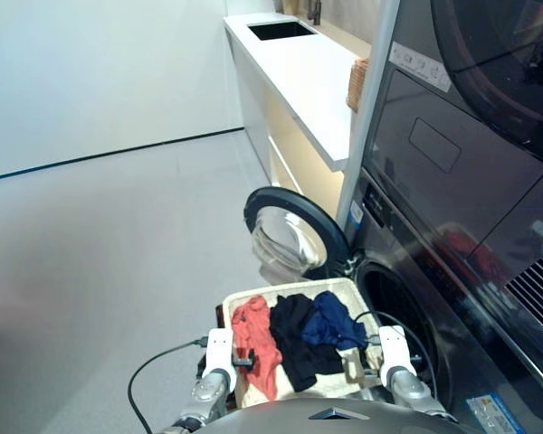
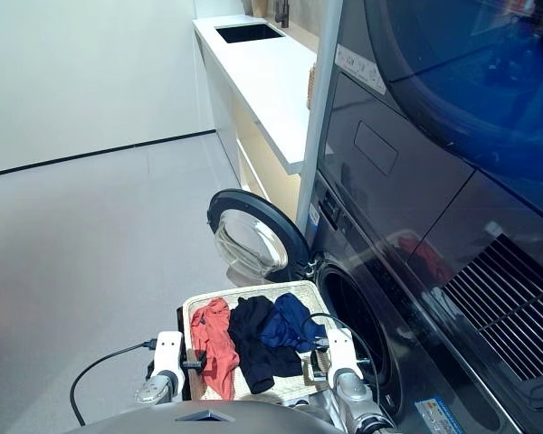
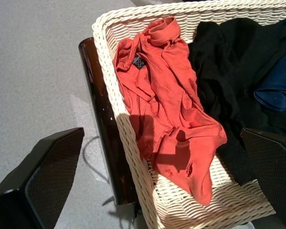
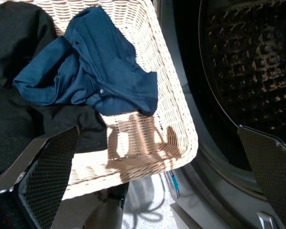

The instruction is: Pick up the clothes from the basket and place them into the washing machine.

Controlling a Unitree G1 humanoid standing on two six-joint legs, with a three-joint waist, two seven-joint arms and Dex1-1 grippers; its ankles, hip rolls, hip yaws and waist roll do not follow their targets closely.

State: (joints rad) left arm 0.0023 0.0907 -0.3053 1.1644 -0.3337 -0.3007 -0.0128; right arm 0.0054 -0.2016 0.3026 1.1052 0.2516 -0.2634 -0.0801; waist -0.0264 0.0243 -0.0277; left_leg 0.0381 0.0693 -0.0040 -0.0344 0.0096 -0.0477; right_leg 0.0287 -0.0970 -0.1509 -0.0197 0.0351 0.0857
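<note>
The cream wicker basket (image 1: 346, 288) stands in front of the washing machine (image 1: 407, 271). Its round door (image 1: 294, 235) hangs open beside the dark drum (image 4: 248, 62). Three clothes lie side by side in the basket: an orange-red one (image 3: 167, 109) at the left, a black one (image 1: 294, 342) in the middle and a navy one (image 4: 93, 67) at the right. My left gripper (image 3: 162, 133) hovers open over the orange-red garment and the basket's left rim, holding nothing. My right gripper (image 4: 157, 129) hovers open over the basket's near right corner, next to the drum opening, also empty.
A dark stand (image 3: 102, 119) carries the basket. A black cable (image 1: 154, 371) trails over the grey floor at the left. Behind the machine runs a white counter (image 1: 308, 72) with a small brown basket (image 1: 357, 83). A glass-fronted unit (image 1: 507, 63) sits above the washer.
</note>
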